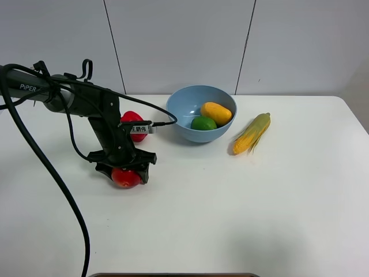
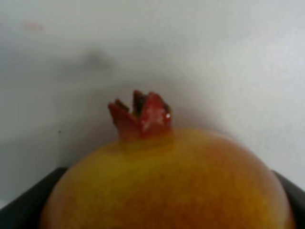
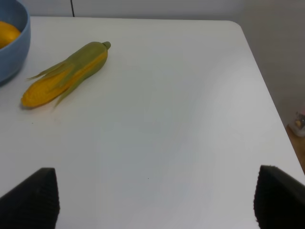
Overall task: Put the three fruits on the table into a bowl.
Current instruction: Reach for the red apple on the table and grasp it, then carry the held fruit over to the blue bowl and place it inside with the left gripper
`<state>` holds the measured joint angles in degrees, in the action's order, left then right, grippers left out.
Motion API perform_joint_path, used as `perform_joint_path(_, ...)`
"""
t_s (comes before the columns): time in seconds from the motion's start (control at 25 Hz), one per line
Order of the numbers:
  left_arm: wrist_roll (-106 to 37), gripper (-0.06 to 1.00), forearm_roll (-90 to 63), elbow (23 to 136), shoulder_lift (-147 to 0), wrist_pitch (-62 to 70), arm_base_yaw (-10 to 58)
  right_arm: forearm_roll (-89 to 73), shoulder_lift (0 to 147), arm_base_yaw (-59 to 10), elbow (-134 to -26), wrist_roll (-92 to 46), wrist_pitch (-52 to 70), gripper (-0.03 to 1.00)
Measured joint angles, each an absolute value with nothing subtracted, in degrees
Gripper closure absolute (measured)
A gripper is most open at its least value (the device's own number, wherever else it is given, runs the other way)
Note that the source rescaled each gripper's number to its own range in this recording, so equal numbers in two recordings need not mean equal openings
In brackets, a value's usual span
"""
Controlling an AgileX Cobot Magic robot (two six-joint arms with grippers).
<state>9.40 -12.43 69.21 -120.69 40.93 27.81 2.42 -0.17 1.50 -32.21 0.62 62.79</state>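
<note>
- Behind the left claw [image 1: 125, 173], beyond the table's far edge: a pale grey wall [image 1: 179, 40] of flat panels, split by thin dark vertical seams [image 1: 115, 46].
- Under both claws: a broad white table [image 1: 259, 219], matt with a mild sheen.
- Ahead of the right claw [image 3: 155, 200] and off to one side: the table's rounded far corner [image 3: 233, 24].
- Past that table edge, on the right claw's outer side: a dull grey surface, then a brownish strip [image 3: 296, 143], too blurred to name.
- Nearer than the left claw, at the table's front edge: a dark narrow band [image 1: 173, 275].
- Soft, even light throughout; only faint shadow on the tabletop close around the left claw.
</note>
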Motion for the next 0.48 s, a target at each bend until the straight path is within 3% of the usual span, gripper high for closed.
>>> perform_joint_path(0.48, 8.77, 0.94, -15.11, 69.27, -120.57, 41.0, 27.81, 2.42, -0.17, 1.5, -32.21, 0.62, 62.79, 0.35)
